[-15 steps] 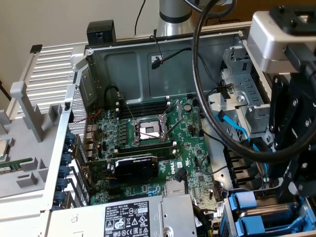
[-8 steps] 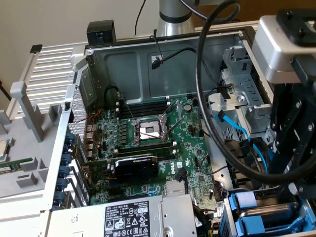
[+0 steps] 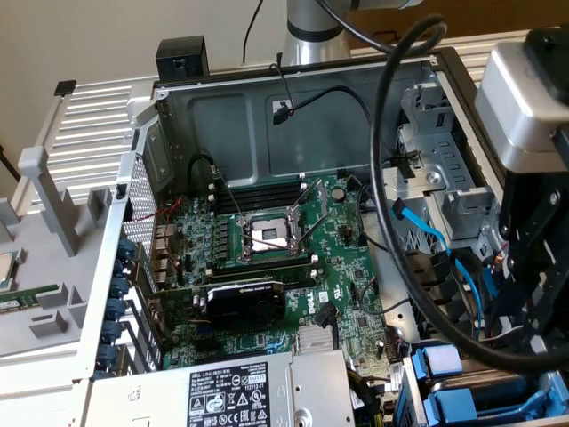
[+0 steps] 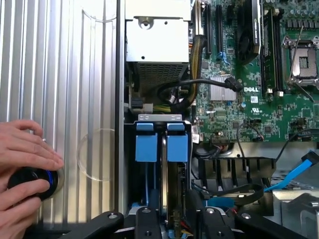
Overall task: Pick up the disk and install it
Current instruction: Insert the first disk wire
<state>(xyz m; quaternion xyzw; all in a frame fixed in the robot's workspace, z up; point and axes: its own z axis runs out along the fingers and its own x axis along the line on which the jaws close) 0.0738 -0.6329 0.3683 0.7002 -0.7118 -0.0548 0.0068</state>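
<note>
Now, black gripper (image 4: 174, 221) by edge-on disk (image 4: 177, 149), grip can't tell, rect. blue plastic tabs (image 4: 147, 143).

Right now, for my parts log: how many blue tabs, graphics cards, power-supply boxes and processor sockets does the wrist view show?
Blue tabs: 2
Graphics card: 1
Power-supply box: 1
Processor socket: 1
Total: 5
</note>
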